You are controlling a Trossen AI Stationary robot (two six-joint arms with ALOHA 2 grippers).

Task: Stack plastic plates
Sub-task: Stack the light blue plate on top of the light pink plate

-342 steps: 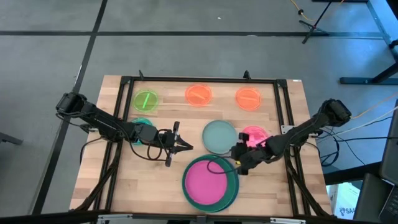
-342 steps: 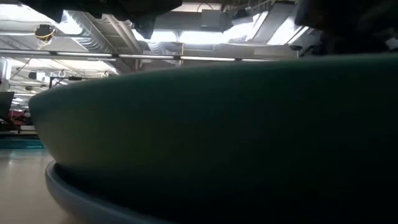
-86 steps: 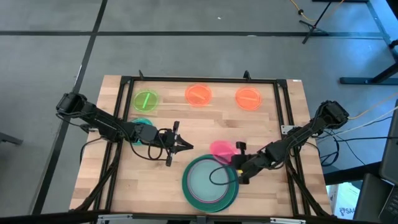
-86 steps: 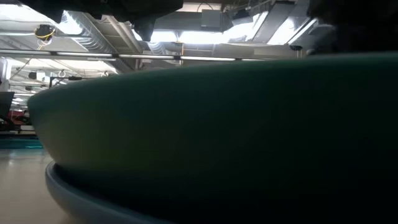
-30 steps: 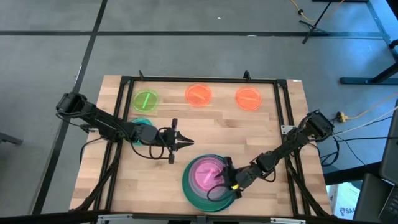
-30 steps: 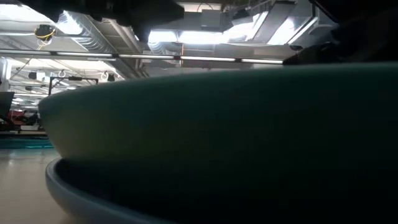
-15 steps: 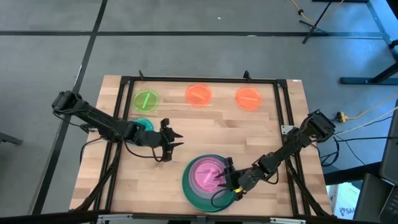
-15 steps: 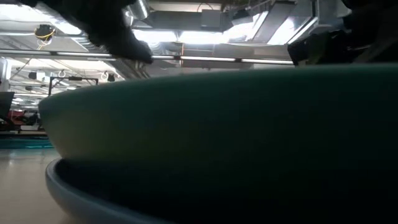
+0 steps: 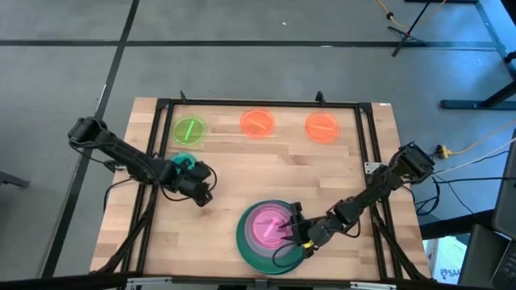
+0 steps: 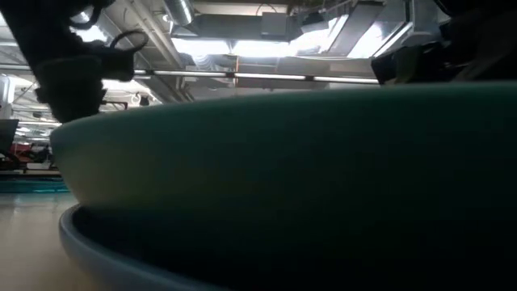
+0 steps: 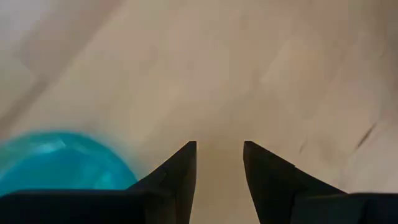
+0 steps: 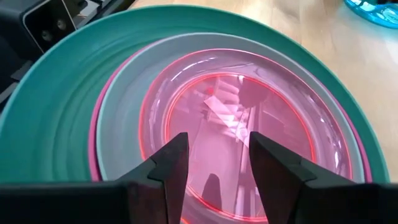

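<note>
Pink plate (image 12: 233,127) sits atop the stack (image 9: 270,234) at the table's front. Right gripper (image 12: 212,152) hovers over it, fingers parted, empty. Left gripper (image 11: 217,163), parted and empty, points down beside the blue plate (image 11: 59,162). Likely next: grasp its rim.

Small teal plate (image 9: 184,161) half hidden under left arm; low view blocked by green plate (image 10: 283,186).
</note>
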